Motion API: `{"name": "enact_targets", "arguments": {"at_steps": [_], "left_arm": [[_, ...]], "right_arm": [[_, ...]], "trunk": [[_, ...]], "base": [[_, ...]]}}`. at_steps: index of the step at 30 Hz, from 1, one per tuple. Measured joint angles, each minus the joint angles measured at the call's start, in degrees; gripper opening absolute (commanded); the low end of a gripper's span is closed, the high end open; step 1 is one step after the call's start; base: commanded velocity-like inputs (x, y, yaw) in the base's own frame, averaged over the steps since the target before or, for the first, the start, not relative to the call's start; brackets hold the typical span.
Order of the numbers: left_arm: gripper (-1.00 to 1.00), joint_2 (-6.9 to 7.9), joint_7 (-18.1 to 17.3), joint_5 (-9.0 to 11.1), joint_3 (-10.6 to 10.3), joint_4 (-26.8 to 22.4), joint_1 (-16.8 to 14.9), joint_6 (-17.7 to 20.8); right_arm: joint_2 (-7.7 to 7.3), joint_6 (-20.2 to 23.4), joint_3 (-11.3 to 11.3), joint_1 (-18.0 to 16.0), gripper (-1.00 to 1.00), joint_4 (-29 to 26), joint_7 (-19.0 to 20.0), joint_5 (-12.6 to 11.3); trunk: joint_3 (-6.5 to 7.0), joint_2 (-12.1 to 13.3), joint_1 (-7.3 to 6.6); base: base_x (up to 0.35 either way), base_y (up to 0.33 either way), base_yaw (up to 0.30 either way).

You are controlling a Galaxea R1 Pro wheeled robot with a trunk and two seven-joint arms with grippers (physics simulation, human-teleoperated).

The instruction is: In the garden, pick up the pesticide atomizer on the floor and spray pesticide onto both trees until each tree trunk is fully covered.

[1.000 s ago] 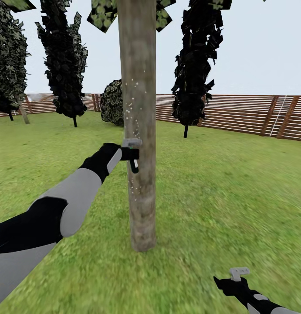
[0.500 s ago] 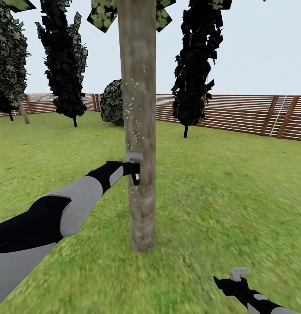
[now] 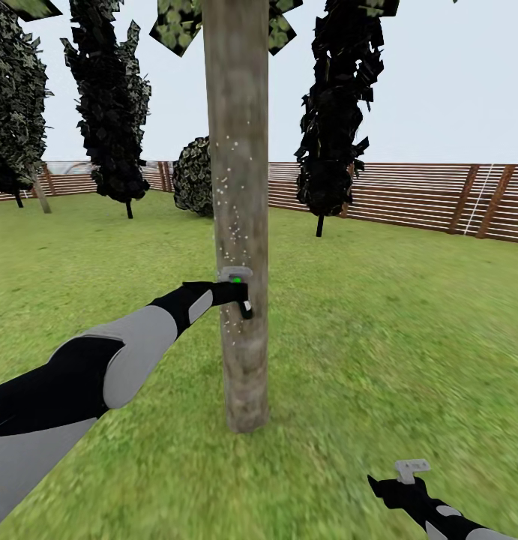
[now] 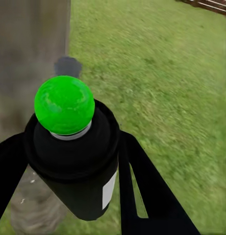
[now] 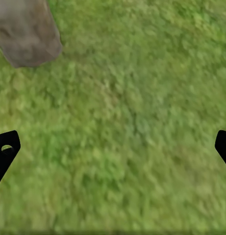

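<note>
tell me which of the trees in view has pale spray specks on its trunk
The thick grey-brown bare trunk right in front, beside the left gripper holding the black green-capped atomizer. The dark narrow conifers near the slatted wooden fence show none.

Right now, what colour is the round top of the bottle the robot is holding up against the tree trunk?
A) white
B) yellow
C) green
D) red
C: in the left wrist view the left gripper is shut on a black pesticide atomizer whose rounded cap is bright green, held close beside the grey-brown tree trunk.
</note>
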Motion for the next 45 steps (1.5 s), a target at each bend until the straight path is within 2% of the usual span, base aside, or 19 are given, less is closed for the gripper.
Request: {"name": "enact_targets", "arguments": {"at_steps": [4, 14, 18, 19, 21, 24, 26, 28, 30, 32, 34, 37, 39, 45], "left_arm": [[-1.0, 0.0, -1.8, -0.1, 0.2, 0.4, 0.0, 0.0], [-1.0, 0.0, -1.9, -0.6, 0.3, 0.6, 0.5, -0.1], [-1.0, 0.0, -1.7, -3.1, 0.2, 0.6, 1.9, 0.0], [-1.0, 0.0, -0.8, -5.0, 0.1, 0.6, 2.4, 0.0], [-1.0, 0.0, 4.0, -6.6, 0.1, 0.6, 2.8, 0.0], [-1.0, 0.0, 10.2, -7.3, 0.1, 0.6, 3.0, -0.7], [-1.0, 0.0, 11.4, -7.4, 0.2, 0.6, 3.3, -1.0], [-1.0, 0.0, 12.2, -7.5, 0.3, 0.6, 4.3, -1.3], [-1.0, 0.0, 12.5, -7.6, 0.4, 0.6, 5.9, -4.5], [-1.0, 0.0, 12.6, -7.6, 0.4, 0.6, 7.2, -5.9], [-1.0, 0.0, 12.5, -7.6, 0.3, 0.6, 10.5, -7.4], [-1.0, 0.0, 12.5, -7.6, 0.3, 0.6, 13.8, -10.2], [-1.0, 0.0, 12.4, -7.6, 0.3, 0.5, 18.9, -13.4], [-1.0, 0.0, 12.3, -7.6, 0.4, 0.4, 22.5, -17.3]], "right_arm": [[0.0, 0.0, 0.0, 0.0, 1.0, 0.0, 0.0, 0.0], [0.0, 0.0, 0.0, 0.0, 1.0, 0.0, 0.0, 0.0], [-0.03, 0.0, 0.0, 0.0, 1.0, 0.0, 0.0, 0.0], [-0.03, 0.0, 0.0, 0.0, 1.0, 0.0, 0.0, 0.0], [-0.04, 0.0, 0.0, 0.0, 1.0, 0.0, 0.0, 0.0], [-0.04, 0.0, 0.0, 0.0, 1.0, 0.0, 0.0, 0.0], [-0.06, 0.0, 0.0, 0.0, 1.0, 0.0, 0.0, 0.0], [-0.06, 0.0, 0.0, 0.0, 1.0, 0.0, 0.0, 0.0], [-0.08, -0.1, 0.0, 0.0, 1.0, 0.0, 0.0, 0.0], [-0.08, -0.1, 0.0, 0.0, 1.0, 0.0, 0.0, 0.0], [-0.09, -0.1, 0.0, 0.0, 1.0, 0.0, 0.0, 0.0], [-0.09, -0.1, 0.0, 0.0, 1.0, -0.1, 0.0, 0.0], [-0.18, -0.1, 0.0, 0.0, 1.0, -0.1, 0.0, 0.0], [-0.24, -0.2, -0.1, 0.0, 1.0, 0.0, 0.0, 0.0]], "trunk": [[0.0, 0.0, 0.0], [0.0, 0.0, 0.0], [0.0, 0.0, 0.0], [-0.01, 0.0, 0.0], [0.0, 0.0, 0.0], [0.0, 0.0, 0.0], [0.0, 0.0, 0.0], [0.0, 0.0, 0.0], [-0.01, 0.0, 0.0], [-0.01, 0.0, 0.0], [-0.01, 0.0, 0.0], [-0.01, 0.0, 0.0], [-0.02, 0.0, 0.01], [-0.01, 0.0, 0.0]], "base": [[0.0, 0.0, 0.0], [0.0, 0.0, 0.0], [0.0, 0.0, 0.0], [0.0, 0.0, 0.0], [0.0, 0.0, 0.0], [0.0, 0.0, 0.0], [0.0, 0.0, 0.0], [0.0, 0.0, 0.0], [0.0, 0.0, 0.0], [0.0, 0.0, 0.0], [0.0, 0.0, 0.0], [0.0, 0.0, 0.0], [0.0, 0.0, 0.0], [0.0, 0.0, 0.0]]}}
